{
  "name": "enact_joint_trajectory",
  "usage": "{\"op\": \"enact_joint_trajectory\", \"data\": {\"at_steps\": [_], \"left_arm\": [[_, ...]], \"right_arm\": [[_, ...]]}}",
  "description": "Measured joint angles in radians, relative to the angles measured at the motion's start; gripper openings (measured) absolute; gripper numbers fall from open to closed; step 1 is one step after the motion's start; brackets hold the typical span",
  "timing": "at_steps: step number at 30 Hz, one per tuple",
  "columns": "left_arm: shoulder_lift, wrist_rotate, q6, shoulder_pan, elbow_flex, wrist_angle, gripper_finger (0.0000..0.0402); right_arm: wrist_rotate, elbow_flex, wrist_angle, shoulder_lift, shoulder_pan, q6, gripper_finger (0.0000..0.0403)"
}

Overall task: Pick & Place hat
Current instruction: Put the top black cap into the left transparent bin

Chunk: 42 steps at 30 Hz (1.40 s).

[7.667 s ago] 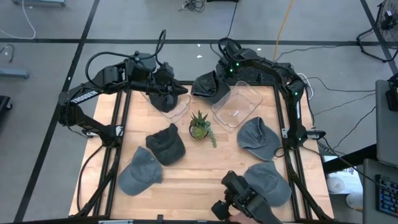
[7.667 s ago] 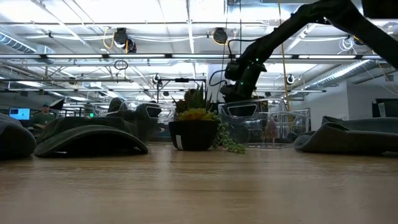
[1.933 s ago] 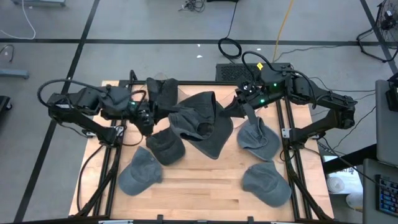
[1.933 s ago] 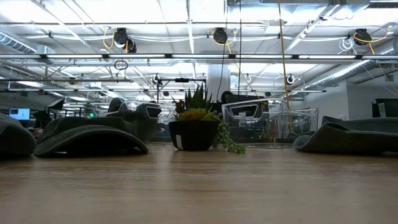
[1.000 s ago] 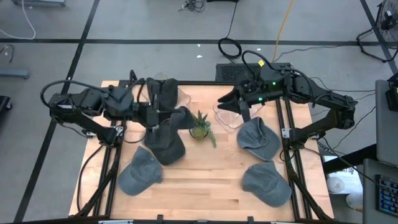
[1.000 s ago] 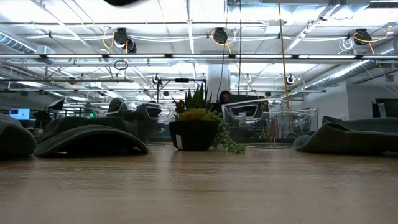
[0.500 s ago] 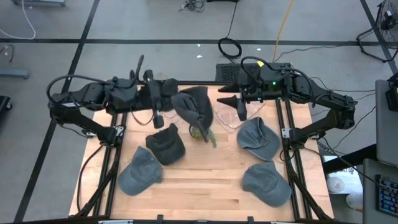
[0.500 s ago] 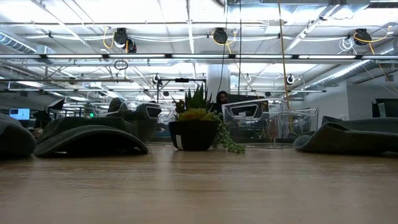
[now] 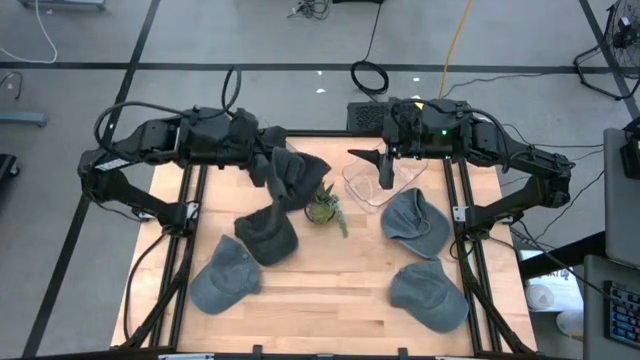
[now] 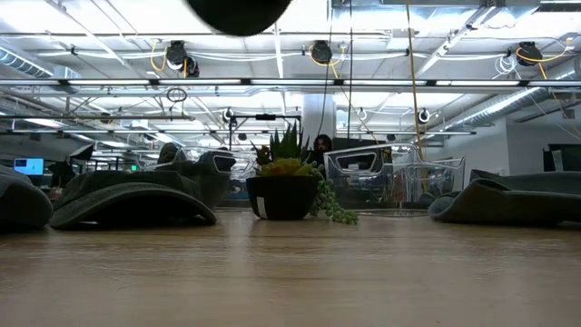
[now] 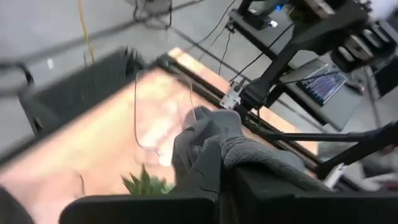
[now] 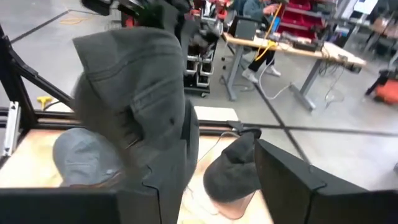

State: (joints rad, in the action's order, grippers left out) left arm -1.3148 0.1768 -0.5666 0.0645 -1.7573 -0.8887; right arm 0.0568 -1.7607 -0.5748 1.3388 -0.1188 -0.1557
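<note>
High view: left gripper [image 9: 262, 168] jaws grasp the dark grey fabric cap [image 9: 292, 178] above the small potted succulent [image 9: 321, 207]; its hanging brim is well clear of the plant. Right gripper [image 9: 385, 168] jaws released.

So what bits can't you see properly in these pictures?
- High view: the held hat covers part of the plant.
- Low view: the top edge cuts that hat off; only a dark blob shows.
- Left wrist view: the table is blurred.
- High view: the right gripper hides part of the bin.
</note>
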Motion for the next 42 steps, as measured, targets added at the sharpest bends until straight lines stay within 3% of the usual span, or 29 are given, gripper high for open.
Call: {"op": "enact_joint_trajectory", "data": {"at_steps": [4, 10, 18, 22, 26, 32, 42], "left_arm": [[0.0, -0.076, -0.198, 0.051, 0.0, -0.111, 0.0007], [-0.008, -0.312, -0.412, 0.123, 0.0, -0.29, 0.0007], [-0.008, -0.645, -0.539, 0.156, 0.0, -0.263, 0.0007], [-0.008, -0.736, -0.617, 0.16, 0.0, -0.229, 0.0007], [-0.008, -0.746, -0.65, 0.17, 0.0, -0.178, 0.0007], [-0.008, -0.617, -0.507, 0.225, 0.0, -0.171, 0.0007], [-0.008, -0.673, -0.267, 0.399, 0.0, -0.239, 0.0007]], "right_arm": [[0.0, 0.0, 0.013, 0.0, 0.0, -0.065, 0.0178], [-0.001, 0.0, 0.041, 0.0, 0.0, -0.134, 0.0176], [-0.005, 0.0, 0.044, 0.0, 0.0, -0.171, 0.0178], [-0.005, 0.0, 0.044, 0.0, 0.0, -0.175, 0.0178], [-0.005, 0.0, 0.046, 0.0, 0.0, -0.182, 0.0177], [-0.005, 0.0, 0.048, 0.0, 0.0, -0.181, 0.0176], [-0.006, 0.0, 0.048, 0.0, 0.001, -0.197, 0.0176]]}}
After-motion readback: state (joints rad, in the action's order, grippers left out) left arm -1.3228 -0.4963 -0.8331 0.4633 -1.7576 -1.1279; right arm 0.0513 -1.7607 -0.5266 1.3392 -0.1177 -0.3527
